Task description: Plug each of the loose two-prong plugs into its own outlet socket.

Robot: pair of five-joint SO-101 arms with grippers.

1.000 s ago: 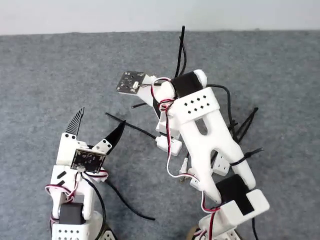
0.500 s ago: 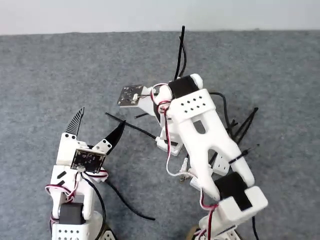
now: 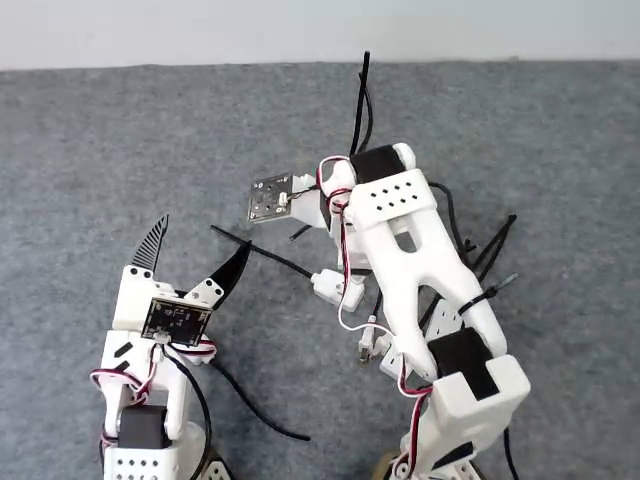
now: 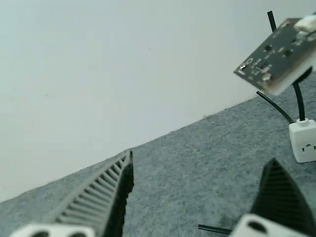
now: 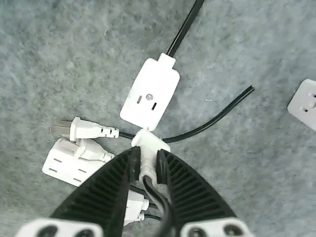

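Grey felt-like surface [image 3: 100,130] runs up to a plain white wall [image 3: 200,30].

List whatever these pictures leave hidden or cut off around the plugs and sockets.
Right wrist view: the held plug sits in the right tool; its prongs are hidden under its own body.
Right wrist view: the edge socket is cut off by the frame.
High view: the right arm covers most plugs and sockets beneath it.
Left wrist view: the white socket cube is cut by the frame edge.

Cords [image 5: 210,122] and sockets [image 5: 149,93] ring the right claw [image 5: 146,154]; left claw [image 4: 200,159] faces the wall, above carpet with a few cords.
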